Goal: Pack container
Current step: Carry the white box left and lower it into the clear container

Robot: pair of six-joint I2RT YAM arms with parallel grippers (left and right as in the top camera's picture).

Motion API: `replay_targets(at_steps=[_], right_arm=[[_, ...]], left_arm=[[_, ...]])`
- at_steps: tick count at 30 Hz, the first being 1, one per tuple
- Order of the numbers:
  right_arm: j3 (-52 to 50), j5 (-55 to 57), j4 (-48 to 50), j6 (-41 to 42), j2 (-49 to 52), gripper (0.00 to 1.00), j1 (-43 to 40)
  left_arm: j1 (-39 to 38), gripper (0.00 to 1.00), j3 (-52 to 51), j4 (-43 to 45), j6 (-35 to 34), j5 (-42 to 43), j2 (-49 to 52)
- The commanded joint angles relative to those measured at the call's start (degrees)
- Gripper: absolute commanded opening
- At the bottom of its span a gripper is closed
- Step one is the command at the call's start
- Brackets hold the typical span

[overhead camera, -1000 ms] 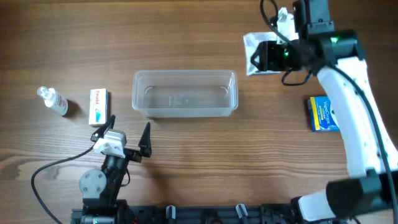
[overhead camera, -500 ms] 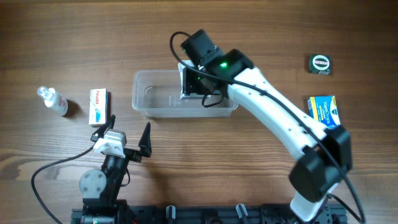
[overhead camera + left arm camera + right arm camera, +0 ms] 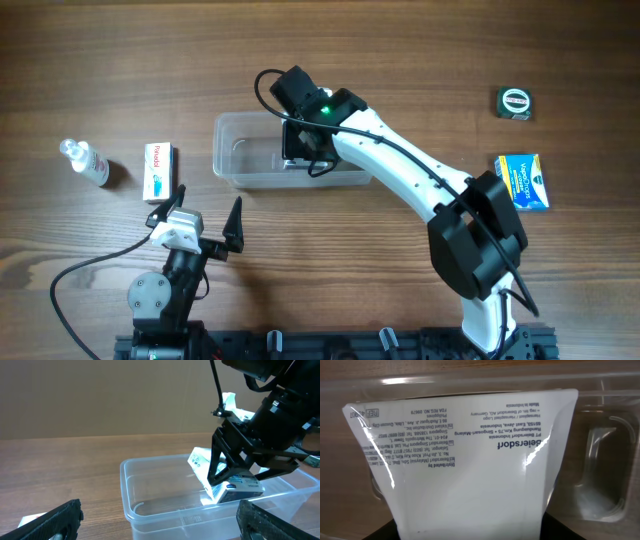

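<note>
The clear plastic container (image 3: 228, 150) stands at the table's middle. My right gripper (image 3: 298, 140) reaches down into it, opening around a white printed pouch (image 3: 465, 455). In the left wrist view the pouch (image 3: 202, 462) hangs tilted inside the container (image 3: 150, 505), its lower end near the floor. In the right wrist view the container's wall and floor (image 3: 600, 450) show behind the pouch, and my right gripper (image 3: 467, 531) is around the pouch's near end. My left gripper (image 3: 208, 200) is open and empty, in front of the container's left end; it also shows in the left wrist view (image 3: 160, 522).
A small clear bottle (image 3: 85, 162) and a white and red box (image 3: 159, 170) lie left of the container. A blue box (image 3: 523, 181) and a small dark green box lie at the far right. The right arm arches over the container's right half.
My right arm has swung from the back right to the container with the pouch and lowered it inside, shifting a little further left. The left arm has not moved.
</note>
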Motion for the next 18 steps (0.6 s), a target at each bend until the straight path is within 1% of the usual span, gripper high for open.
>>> replay_targets(at_steps=[1, 4, 10, 18], right_arm=[[0.5, 1.4, 0.7, 0.8, 3.1, 0.63, 0.1], [0.5, 1.4, 0.4, 0.8, 4.7, 0.66, 0.1], [0.5, 1.4, 0.1, 0.6, 4.9, 0.66, 0.1], [0.6, 1.3, -4.5, -1.6, 3.9, 0.67, 0.1]], left_arm=[[0.3, 1.0, -0.3, -0.2, 0.9, -0.4, -0.3], [0.3, 1.0, -0.3, -0.2, 0.9, -0.4, -0.3], [0.3, 1.0, -0.3, -0.2, 0.9, -0.4, -0.3], [0.3, 1.0, -0.3, -0.2, 0.9, -0.4, -0.3]])
